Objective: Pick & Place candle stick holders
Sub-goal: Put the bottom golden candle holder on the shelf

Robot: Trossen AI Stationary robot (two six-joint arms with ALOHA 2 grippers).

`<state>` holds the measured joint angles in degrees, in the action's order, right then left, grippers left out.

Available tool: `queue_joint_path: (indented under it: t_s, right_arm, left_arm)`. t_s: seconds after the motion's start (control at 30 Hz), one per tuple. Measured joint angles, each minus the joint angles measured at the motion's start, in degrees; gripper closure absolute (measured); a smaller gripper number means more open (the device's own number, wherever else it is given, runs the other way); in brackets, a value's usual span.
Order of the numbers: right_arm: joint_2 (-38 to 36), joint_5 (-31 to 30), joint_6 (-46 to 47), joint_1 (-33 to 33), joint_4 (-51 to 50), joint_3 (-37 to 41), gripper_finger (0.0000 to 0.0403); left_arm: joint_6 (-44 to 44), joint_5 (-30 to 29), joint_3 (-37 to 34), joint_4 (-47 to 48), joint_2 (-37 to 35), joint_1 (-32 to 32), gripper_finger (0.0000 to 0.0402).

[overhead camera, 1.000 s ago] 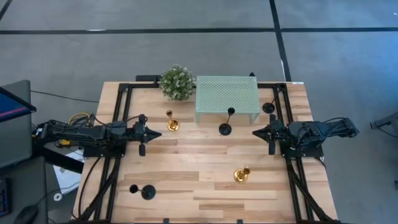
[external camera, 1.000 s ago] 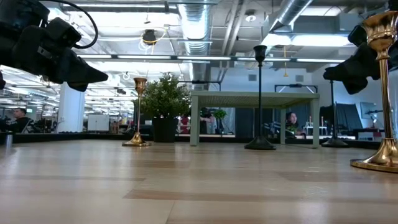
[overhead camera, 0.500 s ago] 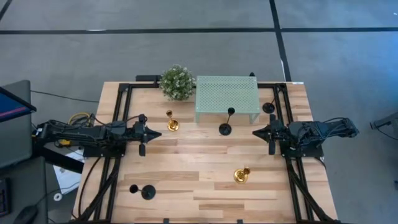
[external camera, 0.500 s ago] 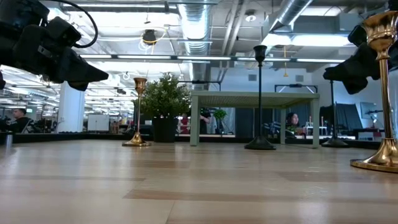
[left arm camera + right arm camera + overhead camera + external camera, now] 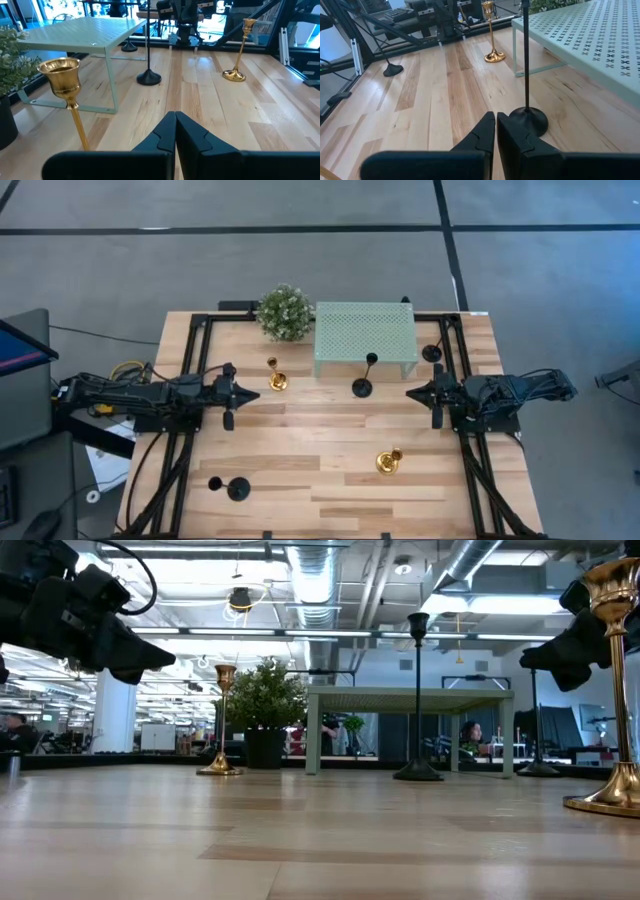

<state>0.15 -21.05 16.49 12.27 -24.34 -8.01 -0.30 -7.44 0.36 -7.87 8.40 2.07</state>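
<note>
Two gold candle stick holders stand upright on their bases: one (image 5: 277, 380) just beyond my left gripper's tip, one (image 5: 388, 461) at the near right. Three thin black ones stand on disc bases: one (image 5: 364, 385) in front of the mint-green stand (image 5: 365, 330), one (image 5: 432, 352) to the stand's right, one (image 5: 236, 488) at the near left. My left gripper (image 5: 255, 392) is shut and empty above the table's left side, pointing right; it also shows in its wrist view (image 5: 175, 120). My right gripper (image 5: 408, 393) is shut and empty at the right, pointing left (image 5: 495, 120).
A leafy green plant ball (image 5: 284, 312) stands at the far edge, left of the stand. Dark frame rails (image 5: 190, 370) run along the table's left and right sides. Open wood lies between the two grippers (image 5: 330, 420).
</note>
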Motion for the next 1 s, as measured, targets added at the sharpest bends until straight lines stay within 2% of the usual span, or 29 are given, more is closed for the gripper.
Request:
queue_joint_path:
  t_s: [0.23,0.43,0.63,0.83,1.0]
  right_arm:
    - [0.00,-0.03,-1.99,0.00,2.95,0.07,0.0392]
    - [0.22,0.02,-1.84,0.91,5.20,0.04,0.0398]
    - [0.28,-0.01,-1.44,3.20,7.37,-0.05,0.0401]
    - [1.46,-1.08,-0.75,5.46,7.00,-1.21,0.0402]
    - [6.08,-1.54,2.88,8.40,6.98,-2.12,0.0402]
  left_arm:
    - [-0.18,0.00,0.00,-5.37,0.05,0.00,0.0394]
    - [-0.27,0.00,0.00,-8.66,3.70,0.00,0.0394]
    - [-0.59,0.00,0.27,-16.93,11.91,0.61,0.0394]
    - [-0.01,0.00,6.46,-17.79,22.55,2.81,0.0394]
    - [3.71,0.00,10.76,-19.38,31.35,5.98,0.0394]
